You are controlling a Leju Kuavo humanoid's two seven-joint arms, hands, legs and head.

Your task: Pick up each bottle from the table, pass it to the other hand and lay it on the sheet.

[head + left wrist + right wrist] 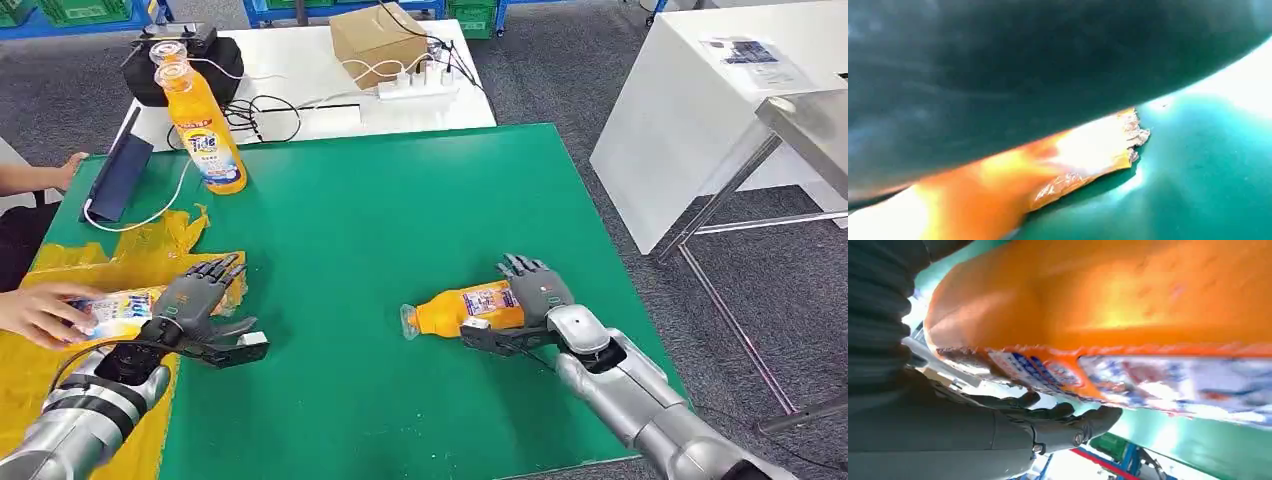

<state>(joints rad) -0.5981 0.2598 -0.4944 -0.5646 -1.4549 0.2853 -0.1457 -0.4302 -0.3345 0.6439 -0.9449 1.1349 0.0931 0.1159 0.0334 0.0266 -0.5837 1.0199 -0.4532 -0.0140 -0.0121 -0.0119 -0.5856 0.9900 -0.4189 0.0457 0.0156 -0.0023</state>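
An orange plastic bottle (462, 309), smooth-sided with a clear cap and a white and blue printed label, was seen lying on its side on the matte green table (400, 230), its cap pointing toward the robot's left. It was gripped by the right hand (525, 300), whose dark fingers (1063, 422) were curled over the far side of the body while the thick thumb was set against the near side; in the right wrist view the glossy orange wall and the label's ragged edge were shown close against the ribbed grey cover. A second bottle (118, 310) of the same make was laid on the crinkled yellow sheet (60, 350) at the table's left edge, where it was held at one end by a person's hand (40, 312). The left hand (200, 305) was placed over the other end of that bottle, fingers stretched out and thumb spread wide; whether the bottle was touched could not be told. A third orange bottle (204, 125) was stood upright near the far left corner, beside a dark tablet (118, 178) with a white cable.
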